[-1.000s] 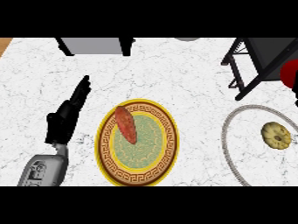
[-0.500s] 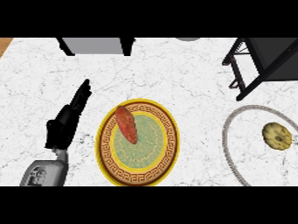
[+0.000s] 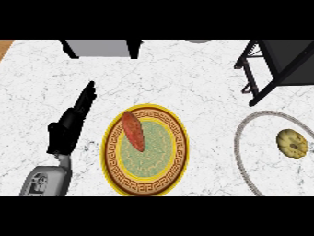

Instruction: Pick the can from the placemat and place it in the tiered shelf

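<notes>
The left hand (image 3: 67,131) is seen low on the left of the surface (image 3: 186,87), brought in on a grey forearm (image 3: 47,179) from the lower edge. The hand is laid along a slant, wrist down and left, fingers (image 3: 86,97) stretched straight up and to the right, kept together and closed on nothing. Nothing is held and nothing is touched by them; bare surface lies all round the fingertips. Just to the right of the hand a yellow plate (image 3: 112,152) is set, close to the palm but apart from it, with a red piece (image 3: 133,131) lying slantwise on its upper left part. Further right, well apart from the hand, a grey-rimmed plate (image 3: 261,156) is cut by the right edge, and a yellow disc (image 3: 292,144) is carried on it. The shelf (image 3: 292,60) is found in the upper right corner, a dark frame with its legs planted on the surface and its body cut off by the top and right edges. The can is not to be seen anywhere in this view, so its place cannot be told. A wide open stretch of surface is left between the fingertips and the shelf, with only a grey box (image 3: 101,48) standing at the far edge above the hand. The near left corner is taken up by the forearm.
</notes>
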Tool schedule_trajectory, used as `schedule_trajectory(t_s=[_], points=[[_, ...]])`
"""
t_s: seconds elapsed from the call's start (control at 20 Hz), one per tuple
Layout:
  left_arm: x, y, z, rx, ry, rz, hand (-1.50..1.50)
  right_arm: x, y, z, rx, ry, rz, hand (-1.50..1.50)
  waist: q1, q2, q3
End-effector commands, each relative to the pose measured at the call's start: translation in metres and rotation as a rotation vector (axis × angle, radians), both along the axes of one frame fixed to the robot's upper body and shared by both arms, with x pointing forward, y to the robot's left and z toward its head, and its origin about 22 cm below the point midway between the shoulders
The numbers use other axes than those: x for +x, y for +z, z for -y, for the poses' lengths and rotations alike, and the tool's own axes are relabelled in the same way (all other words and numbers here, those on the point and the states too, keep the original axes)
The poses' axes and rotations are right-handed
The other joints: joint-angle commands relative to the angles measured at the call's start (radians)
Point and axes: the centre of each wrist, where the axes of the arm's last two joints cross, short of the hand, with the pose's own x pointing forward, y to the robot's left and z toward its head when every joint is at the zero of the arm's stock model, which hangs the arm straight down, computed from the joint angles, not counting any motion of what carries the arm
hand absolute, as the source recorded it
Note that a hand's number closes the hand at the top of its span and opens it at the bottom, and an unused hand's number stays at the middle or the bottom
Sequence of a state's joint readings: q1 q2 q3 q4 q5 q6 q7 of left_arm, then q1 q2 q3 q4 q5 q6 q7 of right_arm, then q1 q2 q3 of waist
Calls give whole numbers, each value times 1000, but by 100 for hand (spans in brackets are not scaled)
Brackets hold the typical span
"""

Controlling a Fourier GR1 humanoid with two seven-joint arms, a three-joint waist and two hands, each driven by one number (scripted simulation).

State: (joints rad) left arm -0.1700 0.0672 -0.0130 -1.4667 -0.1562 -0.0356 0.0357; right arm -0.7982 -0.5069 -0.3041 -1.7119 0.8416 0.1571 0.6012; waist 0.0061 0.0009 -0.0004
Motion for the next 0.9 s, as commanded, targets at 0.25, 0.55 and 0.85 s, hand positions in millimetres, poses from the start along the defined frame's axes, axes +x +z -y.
schedule_trajectory(t_s=[0.25,0.55,0.85], points=[[2,-5,1,9,-3,-9,0,44,-43,6,-189,-19,27,150,3,2,0],[6,-3,6,-10,23,-17,0,77,-49,30,-129,-71,41,150,2,2,0],[2,0,11,-8,-8,-2,0,85,-66,59,139,83,204,150,6,3,1]])
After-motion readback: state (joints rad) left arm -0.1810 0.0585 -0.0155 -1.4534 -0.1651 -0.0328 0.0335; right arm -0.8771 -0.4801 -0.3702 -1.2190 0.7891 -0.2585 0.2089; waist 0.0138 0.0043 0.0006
